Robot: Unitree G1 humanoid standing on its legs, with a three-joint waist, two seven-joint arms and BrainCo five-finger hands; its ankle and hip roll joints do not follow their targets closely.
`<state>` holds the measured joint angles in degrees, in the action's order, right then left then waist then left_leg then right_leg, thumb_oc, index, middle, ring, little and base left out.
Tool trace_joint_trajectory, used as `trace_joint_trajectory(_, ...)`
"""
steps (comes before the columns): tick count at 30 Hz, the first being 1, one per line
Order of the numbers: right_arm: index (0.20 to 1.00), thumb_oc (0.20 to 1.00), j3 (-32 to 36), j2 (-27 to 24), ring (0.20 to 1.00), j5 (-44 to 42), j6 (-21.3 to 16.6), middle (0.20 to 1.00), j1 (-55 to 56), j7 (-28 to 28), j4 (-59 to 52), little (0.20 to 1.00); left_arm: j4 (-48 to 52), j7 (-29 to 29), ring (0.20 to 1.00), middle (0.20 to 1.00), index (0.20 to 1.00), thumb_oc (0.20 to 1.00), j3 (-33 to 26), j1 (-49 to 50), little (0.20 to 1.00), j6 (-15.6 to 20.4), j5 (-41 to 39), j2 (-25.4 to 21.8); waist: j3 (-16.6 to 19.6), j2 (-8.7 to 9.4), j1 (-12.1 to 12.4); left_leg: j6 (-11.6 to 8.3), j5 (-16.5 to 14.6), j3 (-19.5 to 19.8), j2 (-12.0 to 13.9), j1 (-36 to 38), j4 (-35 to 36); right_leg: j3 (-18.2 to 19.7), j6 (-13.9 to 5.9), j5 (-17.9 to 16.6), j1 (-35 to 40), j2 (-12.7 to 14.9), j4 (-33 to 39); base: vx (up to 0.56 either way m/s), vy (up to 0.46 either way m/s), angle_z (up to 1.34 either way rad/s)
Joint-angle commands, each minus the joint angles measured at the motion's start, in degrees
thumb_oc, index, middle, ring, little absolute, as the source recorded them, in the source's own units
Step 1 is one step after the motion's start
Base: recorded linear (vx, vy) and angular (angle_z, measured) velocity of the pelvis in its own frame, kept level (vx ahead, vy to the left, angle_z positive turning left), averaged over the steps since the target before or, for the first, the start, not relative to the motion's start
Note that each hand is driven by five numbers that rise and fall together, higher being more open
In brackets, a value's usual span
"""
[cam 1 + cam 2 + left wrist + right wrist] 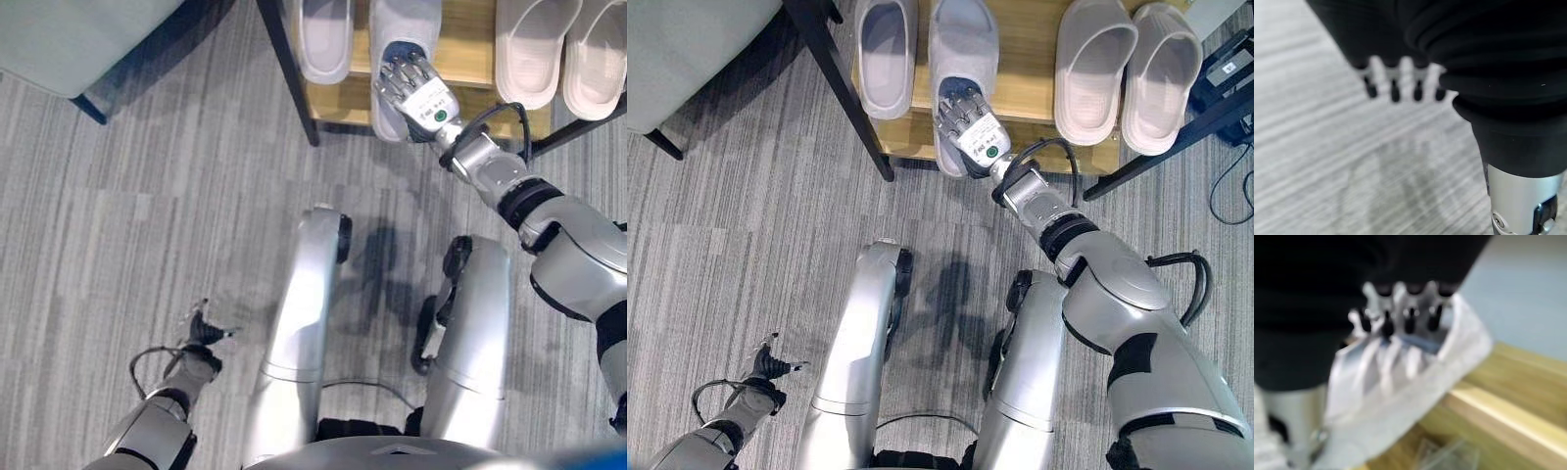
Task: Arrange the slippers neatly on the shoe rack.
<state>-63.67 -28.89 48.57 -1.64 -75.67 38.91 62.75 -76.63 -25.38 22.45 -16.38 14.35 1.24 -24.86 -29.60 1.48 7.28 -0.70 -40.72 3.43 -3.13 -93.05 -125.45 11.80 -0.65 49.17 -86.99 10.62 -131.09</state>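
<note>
Four slippers on the shoe rack [1038, 93]; right robot hand [968, 122] grasping the grey slipper [963, 44] overhanging the front edge, risk it tips off if released early. Left robot hand [201, 328] relaxed, idle over the floor.

No words or numbers you can read anywhere. Small green dot on back of right robot hand [972, 122], no letters.

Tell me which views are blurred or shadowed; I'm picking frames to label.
Right wrist view: soft throughout, right hand and slipper smeared. Left wrist view: left hand blurred, floor streaky. Left eye view: sharp, with dark shadows on the floor.
</note>
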Motion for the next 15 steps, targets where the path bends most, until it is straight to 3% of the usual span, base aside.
trace_joint_trajectory(1,1.0,1.0,0.57,-2.32,1.0,-4.27,3.01,1.0,-9.9,0.74,2.12,1.0,0.04,-1.49,1.0,1.0,1.0,1.0,3.11,-0.36,1.0,0.03,-0.65,-0.55,-0.19,-0.15,3.09,-2.92,-9.25,5.03,1.38,3.09,-5.45,11.64,0.23,-12.66,4.05,2.07,-1.8,0.0,0.0,0.0)
trace_joint_trajectory(15,1.0,1.0,-1.8,-1.7,1.0,-7.75,4.68,1.0,-17.01,-2.05,11.3,1.0,-1.47,-0.88,1.0,1.0,1.0,1.0,2.99,1.82,1.0,0.0,-3.57,1.25,-0.19,0.11,4.24,-3.66,-8.94,5.22,0.95,3.09,-4.78,10.88,-0.03,-13.31,5.15,2.39,-1.7,0.0,0.0,0.0)
